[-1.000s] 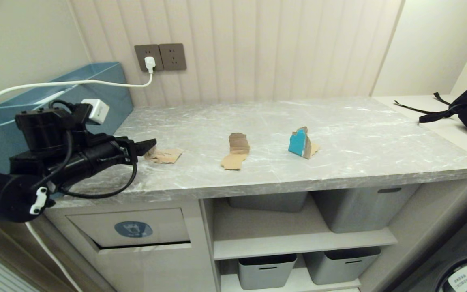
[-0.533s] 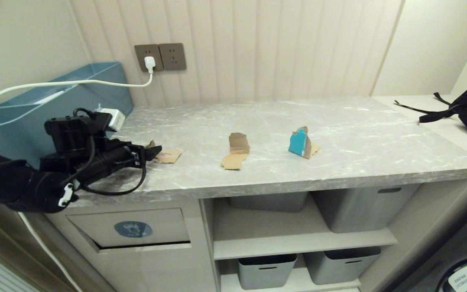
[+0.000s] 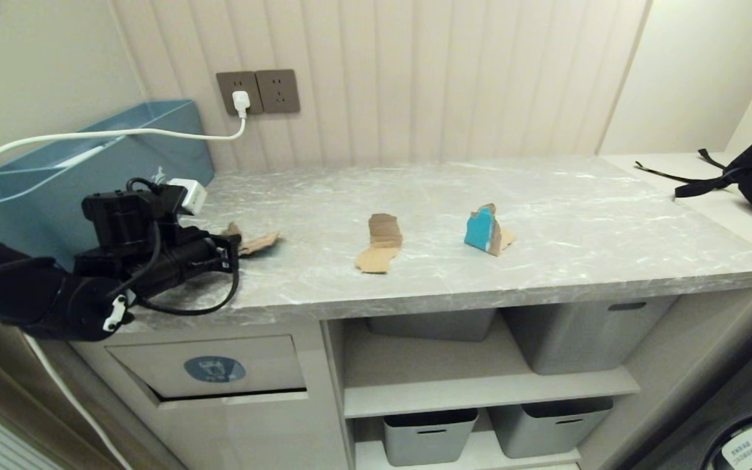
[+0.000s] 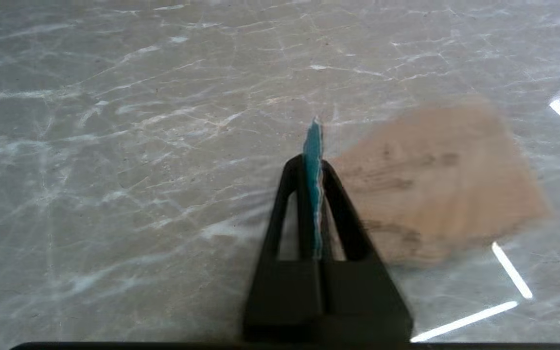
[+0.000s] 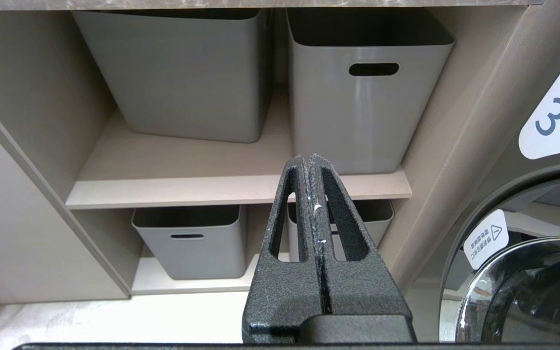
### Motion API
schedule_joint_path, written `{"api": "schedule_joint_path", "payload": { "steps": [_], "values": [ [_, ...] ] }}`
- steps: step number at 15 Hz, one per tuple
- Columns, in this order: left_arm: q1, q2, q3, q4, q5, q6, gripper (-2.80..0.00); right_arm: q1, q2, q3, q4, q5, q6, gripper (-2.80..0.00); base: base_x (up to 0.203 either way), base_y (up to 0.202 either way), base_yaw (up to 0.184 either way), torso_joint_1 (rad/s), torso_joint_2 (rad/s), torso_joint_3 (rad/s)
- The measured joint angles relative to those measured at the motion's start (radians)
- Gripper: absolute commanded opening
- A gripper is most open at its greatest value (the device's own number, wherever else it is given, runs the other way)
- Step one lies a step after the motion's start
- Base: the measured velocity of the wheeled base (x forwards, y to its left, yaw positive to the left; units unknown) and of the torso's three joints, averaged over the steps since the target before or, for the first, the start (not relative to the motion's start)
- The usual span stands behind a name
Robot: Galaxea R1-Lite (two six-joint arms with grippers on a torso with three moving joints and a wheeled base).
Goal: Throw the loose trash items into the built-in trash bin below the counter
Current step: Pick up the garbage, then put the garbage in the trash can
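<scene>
The nearest cardboard scrap (image 3: 255,243) lies at the counter's (image 3: 546,215) nine-o'clock end, its torn edge pinched tight in the left gripper (image 3: 235,243), the rest sticking out toward three o'clock. The trash bin flap (image 3: 209,367) sits at about six o'clock from that grip, under the counter edge, so the carry likely goes back and down. Two more scraps (image 3: 379,243) (image 3: 485,230) lie toward three o'clock. The right gripper (image 5: 314,167) hangs shut and empty by the shelves.
</scene>
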Motion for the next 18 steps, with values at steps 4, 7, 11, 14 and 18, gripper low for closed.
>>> {"api": "schedule_joint_path", "payload": {
  "steps": [4,7,11,14,18],
  "values": [
    [-0.003,-0.047,0.037,0.001,-0.016,-0.003,-2.8,0.0,0.0,0.0,0.0,0.0,-0.002,-2.8,0.0,0.0,0.0,0.0,0.0,0.0],
    [-0.031,-0.142,0.085,0.001,-0.016,-0.005,-2.8,0.0,0.0,0.0,0.0,0.002,-0.003,-2.8,0.0,0.0,0.0,0.0,0.0,0.0],
    [-0.109,-0.399,0.277,0.004,-0.014,-0.011,-2.8,0.0,0.0,0.0,0.0,0.002,-0.005,-2.8,0.0,0.0,0.0,0.0,0.0,0.0],
    [-0.142,-0.662,0.512,0.021,0.005,-0.013,-2.8,0.0,0.0,0.0,-0.002,0.002,-0.006,-2.8,0.0,0.0,0.0,-0.031,0.07,0.04],
    [-0.156,-0.993,0.853,0.153,0.062,-0.06,-2.8,0.0,0.0,0.0,0.0,0.002,-0.006,-2.8,0.0,0.0,0.0,-0.186,0.42,0.237]
  ]
}}
